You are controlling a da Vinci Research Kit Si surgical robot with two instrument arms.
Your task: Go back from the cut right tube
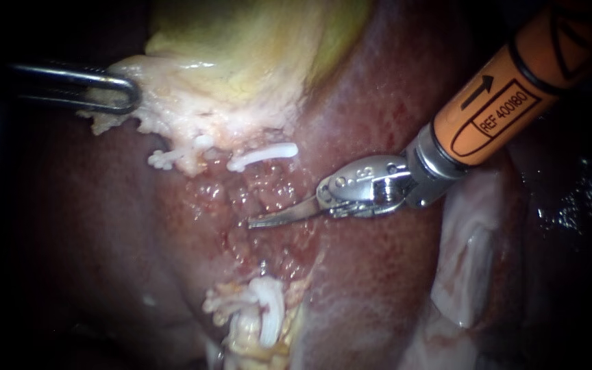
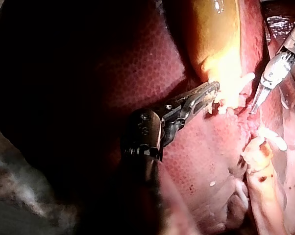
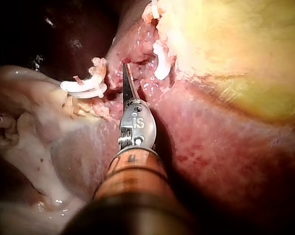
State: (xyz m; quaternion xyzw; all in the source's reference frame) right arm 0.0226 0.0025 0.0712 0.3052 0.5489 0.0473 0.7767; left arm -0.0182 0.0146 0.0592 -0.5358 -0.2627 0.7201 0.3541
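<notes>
At the centre of the endoscope view, over the raw red liver bed (image 1: 268, 199), the right instrument (image 1: 252, 223), an orange shaft with a silver wrist, enters from two o'clock. Its thin curved blades lie closed together, holding nothing. The cut right tube (image 1: 238, 301) shows as a pale stump at six o'clock of the tips. A white plastic clip (image 1: 262, 156) lies at twelve o'clock. Both are apart from the blades. At ten o'clock the slender steel left instrument (image 1: 130, 92) clamps the pale fringe of the yellow-green gallbladder (image 1: 241, 41).
</notes>
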